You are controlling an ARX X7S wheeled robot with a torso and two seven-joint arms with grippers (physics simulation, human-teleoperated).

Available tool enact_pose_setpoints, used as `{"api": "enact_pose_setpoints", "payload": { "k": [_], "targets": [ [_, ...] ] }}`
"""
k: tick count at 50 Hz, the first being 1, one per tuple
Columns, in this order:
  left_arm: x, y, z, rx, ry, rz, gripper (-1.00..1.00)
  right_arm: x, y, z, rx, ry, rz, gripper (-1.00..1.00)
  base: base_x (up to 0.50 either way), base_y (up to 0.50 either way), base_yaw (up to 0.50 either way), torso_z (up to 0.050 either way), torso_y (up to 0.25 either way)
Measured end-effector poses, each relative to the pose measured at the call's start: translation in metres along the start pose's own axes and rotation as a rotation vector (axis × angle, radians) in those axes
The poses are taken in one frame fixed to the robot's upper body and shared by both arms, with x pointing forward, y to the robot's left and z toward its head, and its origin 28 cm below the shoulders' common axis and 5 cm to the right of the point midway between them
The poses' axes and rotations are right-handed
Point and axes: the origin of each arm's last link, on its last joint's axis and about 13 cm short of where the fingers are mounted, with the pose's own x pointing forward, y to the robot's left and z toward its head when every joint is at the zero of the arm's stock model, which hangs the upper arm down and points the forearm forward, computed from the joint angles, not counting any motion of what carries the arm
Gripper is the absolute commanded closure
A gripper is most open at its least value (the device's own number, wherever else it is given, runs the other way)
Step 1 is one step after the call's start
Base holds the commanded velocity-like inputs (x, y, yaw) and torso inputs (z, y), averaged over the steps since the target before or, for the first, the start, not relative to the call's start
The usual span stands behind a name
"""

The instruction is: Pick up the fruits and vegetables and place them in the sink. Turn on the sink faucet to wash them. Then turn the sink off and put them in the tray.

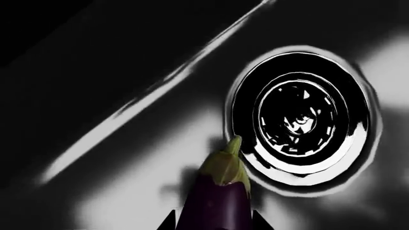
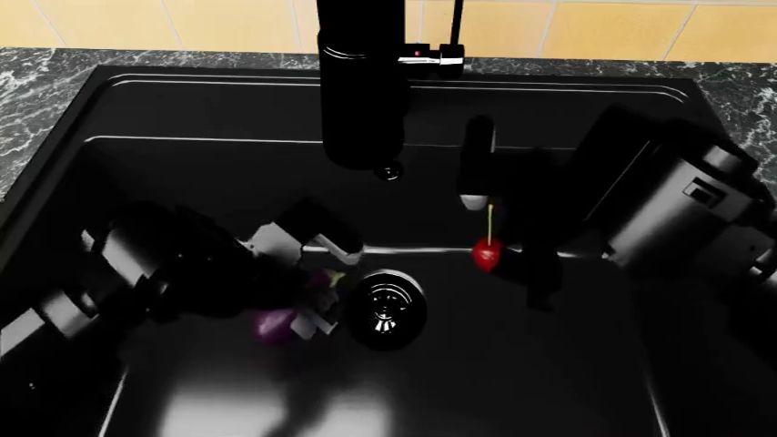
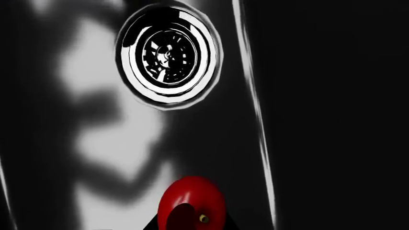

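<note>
The purple eggplant (image 1: 216, 201) with its green stem cap sits between the fingertips of my left gripper (image 1: 214, 223), which is shut on it. Its stem points at the round drain (image 1: 300, 120). From the head view, the eggplant (image 2: 279, 324) hangs low inside the black sink (image 2: 182, 109), just left of the drain (image 2: 386, 309). My right gripper (image 3: 191, 224) is shut on the red cherry (image 3: 191, 201). That cherry (image 2: 486, 255) is held stem-up above the sink floor, right of the drain. The black faucet (image 2: 362, 91) stands at the back. The tray is out of view.
The faucet's thin lever handle (image 2: 456, 36) rises beside the spout. Marbled dark countertop (image 2: 36, 82) frames the sink, with a yellow tiled wall (image 2: 182, 18) behind it. Both arms reach inside the basin, close to its walls.
</note>
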Motion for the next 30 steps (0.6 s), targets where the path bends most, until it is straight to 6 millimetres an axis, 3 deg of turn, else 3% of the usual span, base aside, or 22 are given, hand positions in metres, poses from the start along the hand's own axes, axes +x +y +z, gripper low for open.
{"api": "enact_pose_setpoints", "payload": {
  "k": [30],
  "targets": [
    [-0.095,0.027,0.01,0.042,-0.489,0.244,1.0,-0.035,-0.002,0.009,0.044,-0.065,-0.175,1.0,0.0,0.0,0.0,0.0,0.015]
  ]
}}
